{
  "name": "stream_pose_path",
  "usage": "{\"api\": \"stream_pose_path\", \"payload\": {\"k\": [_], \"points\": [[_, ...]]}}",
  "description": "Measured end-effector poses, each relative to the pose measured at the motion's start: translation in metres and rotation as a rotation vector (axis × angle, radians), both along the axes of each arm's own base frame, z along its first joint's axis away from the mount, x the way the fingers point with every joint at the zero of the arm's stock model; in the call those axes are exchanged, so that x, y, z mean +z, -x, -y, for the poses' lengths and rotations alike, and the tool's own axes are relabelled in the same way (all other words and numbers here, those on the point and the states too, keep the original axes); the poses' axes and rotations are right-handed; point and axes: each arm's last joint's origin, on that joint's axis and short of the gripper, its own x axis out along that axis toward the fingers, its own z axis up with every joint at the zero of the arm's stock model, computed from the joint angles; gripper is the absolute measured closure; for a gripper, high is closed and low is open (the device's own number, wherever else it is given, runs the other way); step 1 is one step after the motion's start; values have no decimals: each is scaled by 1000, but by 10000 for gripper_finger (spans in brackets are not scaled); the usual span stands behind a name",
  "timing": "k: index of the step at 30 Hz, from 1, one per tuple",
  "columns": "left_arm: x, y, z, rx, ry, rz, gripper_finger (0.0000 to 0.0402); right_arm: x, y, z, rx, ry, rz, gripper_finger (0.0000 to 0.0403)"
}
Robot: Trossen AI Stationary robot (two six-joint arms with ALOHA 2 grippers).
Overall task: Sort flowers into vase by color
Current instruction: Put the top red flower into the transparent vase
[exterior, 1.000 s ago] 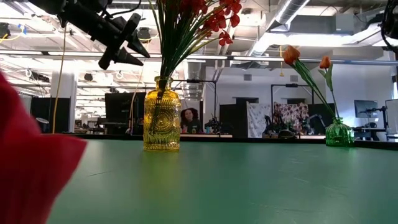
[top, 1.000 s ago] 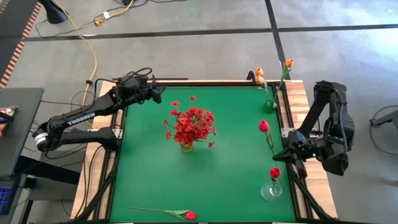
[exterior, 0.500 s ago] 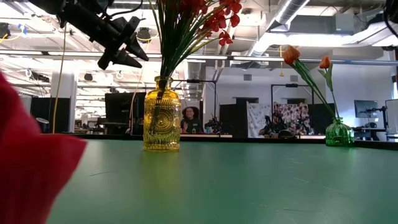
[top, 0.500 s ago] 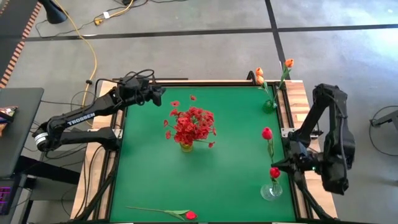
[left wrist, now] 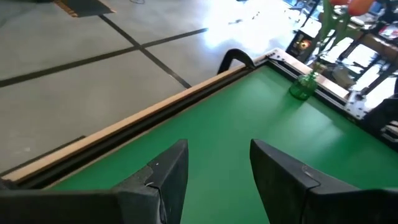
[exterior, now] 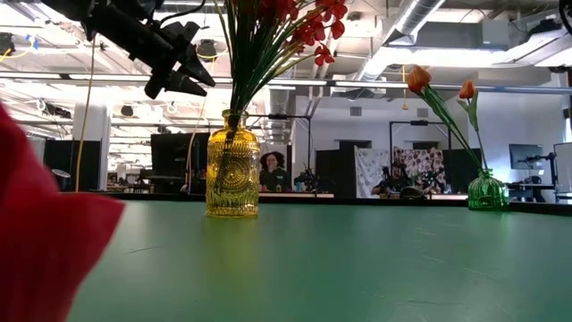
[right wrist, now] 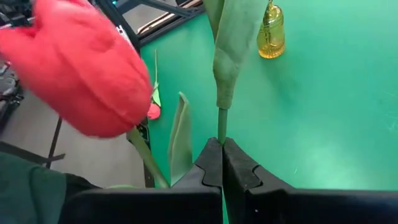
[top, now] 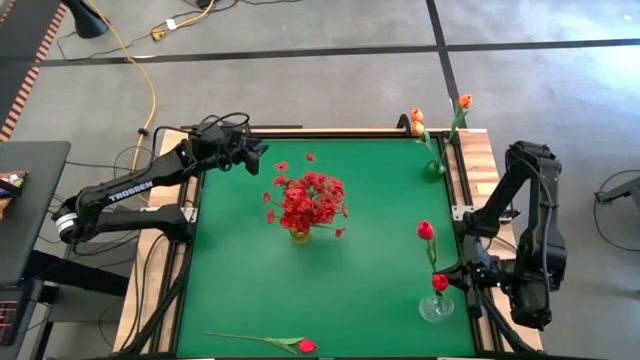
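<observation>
My right gripper (top: 453, 272) is shut on a red tulip whose bud (top: 425, 230) hangs over the table's right side, just beyond a clear glass vase (top: 436, 306). That vase holds another red tulip (top: 440, 282), which looms large in the right wrist view (right wrist: 81, 74). My left gripper (top: 257, 155) is open and empty, high over the far left of the table (left wrist: 217, 168). A yellow vase (exterior: 232, 174) in the middle holds bushy red sprigs (top: 310, 202). A green vase (top: 433, 168) holds two orange tulips (top: 417, 117). One more red tulip (top: 300, 345) lies flat at the near edge. My right gripper pinches the red tulip's thin green stem (right wrist: 221, 121) between its two shut fingers, just below a long leaf (right wrist: 233, 37). The fingers come about level from the table's right side, across the stem. The flower is lifted clear, bud end up and tilted toward the far edge.
The green mat (top: 350, 290) is framed by a wooden border (top: 480, 150). The lying tulip's bud fills the low view's left edge (exterior: 45, 233). Open mat lies between the yellow vase and the near edge.
My right gripper has moved toward the near edge, staying shut and carrying the red tulip with it. The bud now stands close to the clear vase and the tulip in it. The left arm has stayed where it was.
</observation>
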Motion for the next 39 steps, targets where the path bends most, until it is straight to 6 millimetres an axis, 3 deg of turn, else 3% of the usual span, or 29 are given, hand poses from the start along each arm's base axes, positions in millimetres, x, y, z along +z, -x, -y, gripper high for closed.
{"api": "stream_pose_path", "payload": {"k": [12,24,39], "points": [[0,-1,2,-40,67,45,242,-3,6,2,61,14,-108,380],[0,-1,1,-18,98,66,242,-3,18,0,137,27,-124,353],[-2,0,1,17,98,36,242,6,26,13,216,-78,-255,346]]}}
